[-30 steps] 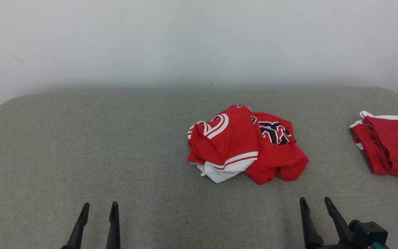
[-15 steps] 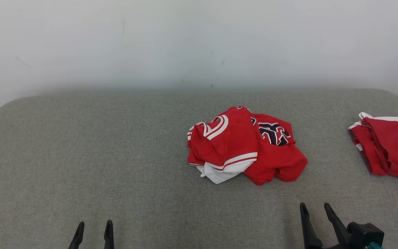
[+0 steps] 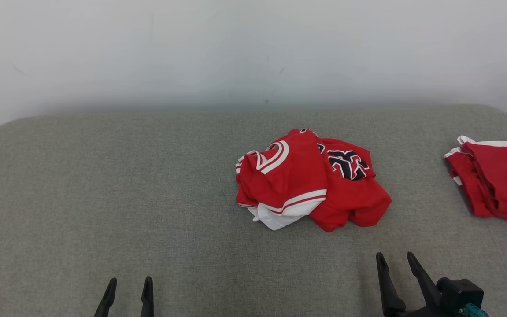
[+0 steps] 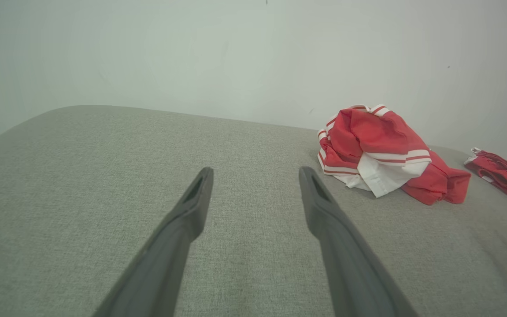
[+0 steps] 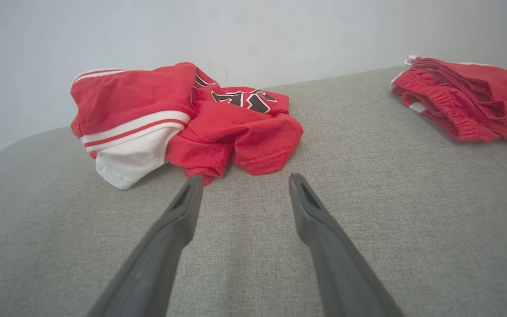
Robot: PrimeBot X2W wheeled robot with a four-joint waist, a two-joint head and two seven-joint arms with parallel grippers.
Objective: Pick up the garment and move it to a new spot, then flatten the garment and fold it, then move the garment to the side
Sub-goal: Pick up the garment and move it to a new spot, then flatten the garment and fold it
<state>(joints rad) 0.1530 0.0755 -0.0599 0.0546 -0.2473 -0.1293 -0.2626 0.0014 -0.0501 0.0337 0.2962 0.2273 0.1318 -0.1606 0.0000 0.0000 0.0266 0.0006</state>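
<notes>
Grey fabric worktop point(image 3: 103, 176), white wall point(image 3: 147, 53). Red garment point(image 3: 310, 180), crumpled, unmoved. Left end effector point(image 3: 130, 280), right end effector point(image 3: 394, 255): both wide, empty, near edge. Pickup not begun.

The left gripper point(image 3: 131, 281) and right gripper point(image 3: 394, 255) each have two long, slim, matte black fingers point(image 4: 176, 237) tapering to narrow tips, with a slot-like hollow near each tip. Behind the right one sits a boxy black mount point(image 3: 460, 293) with a small teal part point(image 3: 473, 311).

right pincer point(image 5: 240, 182) agape, empty | crumpled red garment point(image 5: 183, 119) just ahead | folded red garment point(image 5: 469, 97) far right
</notes>
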